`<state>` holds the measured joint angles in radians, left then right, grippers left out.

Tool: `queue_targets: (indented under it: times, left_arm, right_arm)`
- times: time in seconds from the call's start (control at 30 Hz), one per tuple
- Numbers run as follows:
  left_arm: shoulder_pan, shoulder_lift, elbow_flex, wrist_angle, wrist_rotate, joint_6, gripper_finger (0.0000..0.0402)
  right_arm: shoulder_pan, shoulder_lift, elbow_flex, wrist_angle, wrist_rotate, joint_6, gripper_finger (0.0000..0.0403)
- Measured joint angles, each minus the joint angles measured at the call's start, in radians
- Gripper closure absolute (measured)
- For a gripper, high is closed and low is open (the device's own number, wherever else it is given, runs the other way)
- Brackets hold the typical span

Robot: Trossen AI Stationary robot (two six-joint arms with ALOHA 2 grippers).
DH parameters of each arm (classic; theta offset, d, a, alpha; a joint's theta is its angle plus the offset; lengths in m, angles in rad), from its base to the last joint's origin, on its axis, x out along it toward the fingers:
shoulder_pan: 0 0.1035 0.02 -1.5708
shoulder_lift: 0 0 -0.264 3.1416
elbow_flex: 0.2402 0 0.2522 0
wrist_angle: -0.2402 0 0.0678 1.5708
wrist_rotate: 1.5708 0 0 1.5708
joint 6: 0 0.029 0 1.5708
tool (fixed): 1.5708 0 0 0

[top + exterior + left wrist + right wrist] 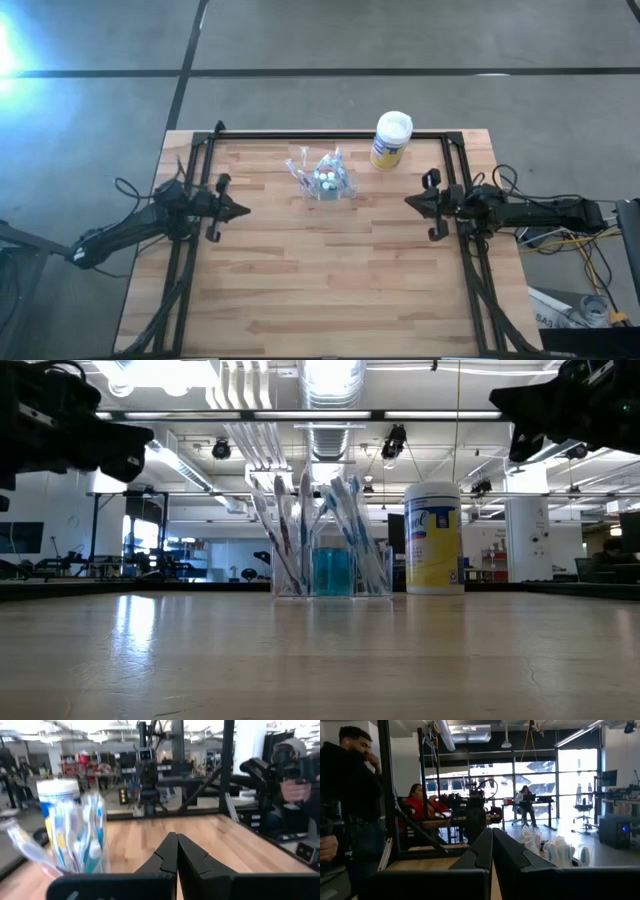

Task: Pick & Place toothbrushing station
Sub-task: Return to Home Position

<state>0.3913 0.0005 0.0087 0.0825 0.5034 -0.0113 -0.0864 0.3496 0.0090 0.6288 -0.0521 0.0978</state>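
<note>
The toothbrushing station [328, 178] is a small see-through cup holding several blue-white toothbrushes and white-capped tubes. It stands upright on its base on the wooden table, toward the far edge; it also shows in the low view [330, 550], the left wrist view [82, 837] and the right wrist view [560, 851]. My left gripper [245, 210] hangs shut over the table's left side, apart from the cup. My right gripper [408, 202] hangs shut over the right side, also apart from it. Both are empty.
A yellow canister with a white lid [391, 140] stands upright just right of the cup, near the far edge. A black frame [330, 134] runs around the table. People stand and sit in the room beyond the table [350, 805].
</note>
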Motion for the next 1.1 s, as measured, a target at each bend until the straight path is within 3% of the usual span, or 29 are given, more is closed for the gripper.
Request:
queue_targets:
  times: [1.1]
  left_arm:
    - [0.000,0.002,-0.002,0.005,0.031,-0.058,0.0385]
  right_arm:
    - [0.001,0.024,0.000,-0.005,0.002,-0.011,0.0394]
